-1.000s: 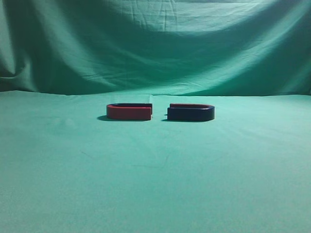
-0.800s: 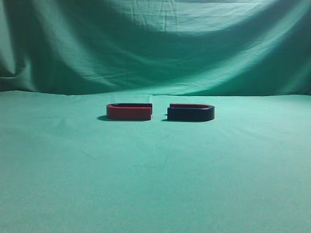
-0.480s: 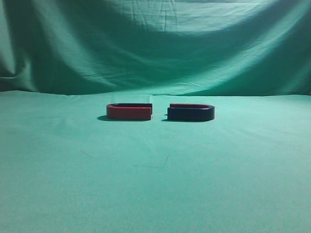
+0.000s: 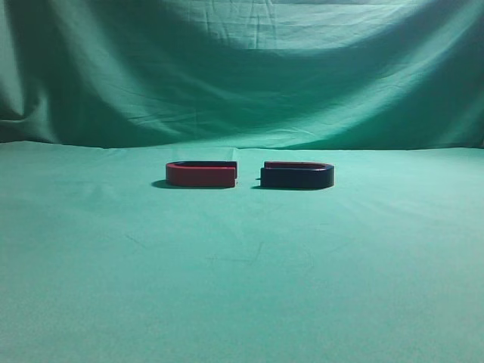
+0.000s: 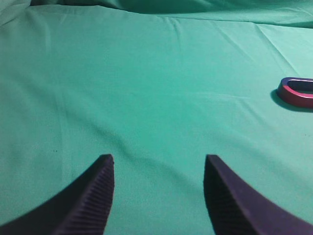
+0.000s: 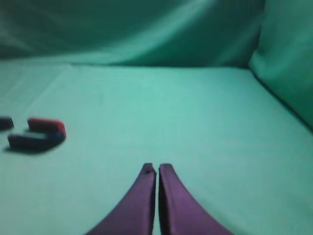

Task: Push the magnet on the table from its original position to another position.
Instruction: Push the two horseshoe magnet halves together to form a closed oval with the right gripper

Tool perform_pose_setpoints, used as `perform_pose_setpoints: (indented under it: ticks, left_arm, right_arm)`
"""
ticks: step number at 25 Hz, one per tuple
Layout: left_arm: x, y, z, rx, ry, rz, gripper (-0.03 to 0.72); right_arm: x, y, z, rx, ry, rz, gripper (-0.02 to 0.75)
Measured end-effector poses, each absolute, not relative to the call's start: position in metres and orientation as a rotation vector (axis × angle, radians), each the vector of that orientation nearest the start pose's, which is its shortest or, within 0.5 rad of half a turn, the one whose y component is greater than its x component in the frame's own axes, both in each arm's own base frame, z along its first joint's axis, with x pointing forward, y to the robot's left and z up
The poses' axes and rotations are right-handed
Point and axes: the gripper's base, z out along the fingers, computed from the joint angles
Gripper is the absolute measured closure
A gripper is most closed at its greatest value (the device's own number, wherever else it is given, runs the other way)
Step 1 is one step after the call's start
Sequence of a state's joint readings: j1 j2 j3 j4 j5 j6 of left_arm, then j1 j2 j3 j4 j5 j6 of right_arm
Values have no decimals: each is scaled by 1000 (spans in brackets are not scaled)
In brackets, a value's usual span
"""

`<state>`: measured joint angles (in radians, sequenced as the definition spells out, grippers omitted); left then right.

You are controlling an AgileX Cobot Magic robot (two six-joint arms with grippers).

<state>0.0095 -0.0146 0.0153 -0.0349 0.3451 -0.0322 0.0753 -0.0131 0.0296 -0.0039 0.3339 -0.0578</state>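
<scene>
Magnets you see are two — the magnet and one red magnet, near together on the counter. Left claw stands wide, right claw pressed together — both hold nothing.

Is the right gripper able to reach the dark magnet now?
Probably yes: the shut right gripper has only bare table between it and the dark magnet, lying off to its left.

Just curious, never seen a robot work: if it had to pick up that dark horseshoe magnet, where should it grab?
Probably from above, across one straight leg of the dark magnet: it lies flat and low on the table, with its open end toward the red magnet.
</scene>
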Motion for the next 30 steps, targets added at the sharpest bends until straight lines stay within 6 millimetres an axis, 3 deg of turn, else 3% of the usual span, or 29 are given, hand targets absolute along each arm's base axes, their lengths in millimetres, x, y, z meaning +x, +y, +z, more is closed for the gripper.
perform_pose_setpoints:
  ticks: [8,11,15,19,24,30]
  left_arm:
    - [53,-1,178,-60,1829,-50,289]
    - [53,-1,178,-60,1829,-50,289]
    - [53,-1,178,-60,1829,-50,289]
    - [53,-1,178,-60,1829,-50,289]
    - [53,-1,178,-60,1829,-50,289]
    - [53,-1,178,-60,1829,-50,289]
  right_arm:
    - [55,2,217,51,1360,152,738]
    - [53,2,225,70,1337,177,738]
    - [46,6,261,37,1461,201,738]
    - [59,11,285,1,1788,217,738]
    - [100,18,295,-25,2257,228,738]
    - [153,22,285,-50,2494,212,738]
